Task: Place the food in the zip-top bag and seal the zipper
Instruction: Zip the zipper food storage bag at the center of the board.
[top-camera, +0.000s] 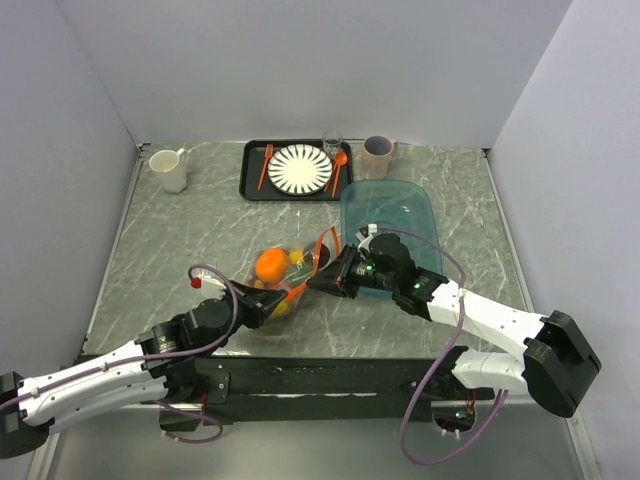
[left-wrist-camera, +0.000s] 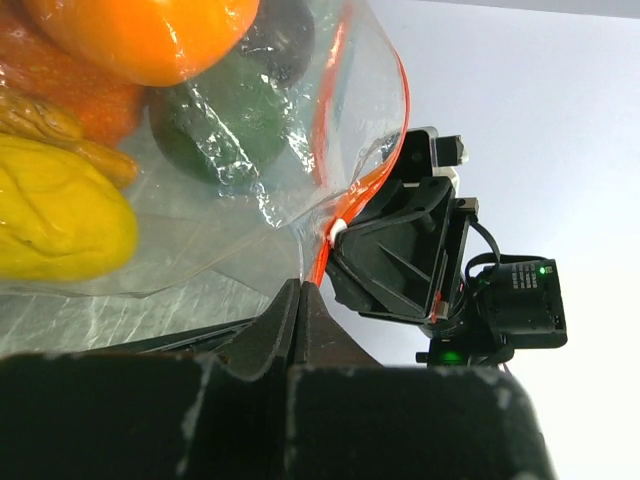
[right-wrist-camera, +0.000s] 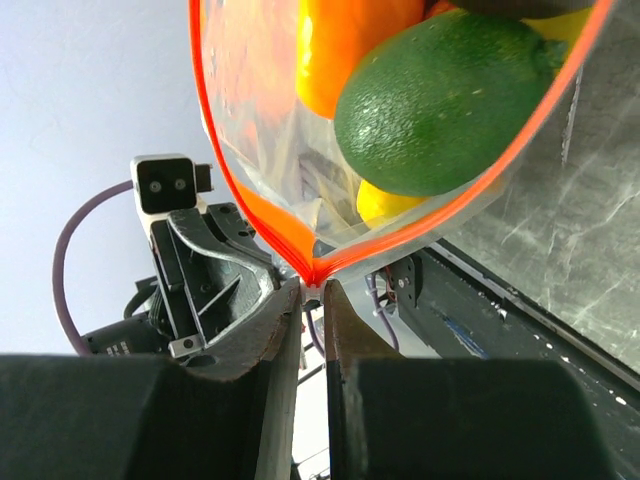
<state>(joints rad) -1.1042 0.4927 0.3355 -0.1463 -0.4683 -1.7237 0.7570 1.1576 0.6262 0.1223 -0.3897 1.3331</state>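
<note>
Left gripper hold: the left gripper (left-wrist-camera: 303, 297) had its black fingers pressed flat together on the thin orange-red zipper strip (left-wrist-camera: 318, 255), gripping it at the corner of the mouth nearest them.
Right gripper hold: the right gripper (right-wrist-camera: 312, 292) was narrowed to a sliver, pinching the same strip where its two sides met in a V just above the fingertips.
Why held so: with each pair of fingers on one part of the mouth, the strip could probably be drawn taut between them for closing. That is my judgement.
Bag: the soft clear plastic zip-top bag (top-camera: 300, 262) lay between the two sets of fingers, bulging away from both.
Zipper state: beyond the right fingertips the strip spread into two separate lines, so the mouth looked unsealed.
Food place: all of it sat inside the bag, just past the fingertips. The top view showed none loose near either gripper.
Food count: one round orange toy fruit (left-wrist-camera: 140, 35), one pebbled green piece (right-wrist-camera: 450, 100), one dark purple piece (left-wrist-camera: 285, 40), one red-orange piece and at least three yellowish pieces (left-wrist-camera: 55, 220). More may have been hidden.
Other counts: two grippers and one bag. Just behind the right fingers stood one rigid teal translucent tub (top-camera: 400, 200).
Far from the fingers: one black tray (top-camera: 247, 190) carrying one striped plate (top-camera: 300, 168), one orange fork (top-camera: 266, 165) and one orange spoon (top-camera: 340, 168). There were also one white mug (top-camera: 170, 170), one beige cup (top-camera: 378, 157) and one clear glass (top-camera: 332, 143).
</note>
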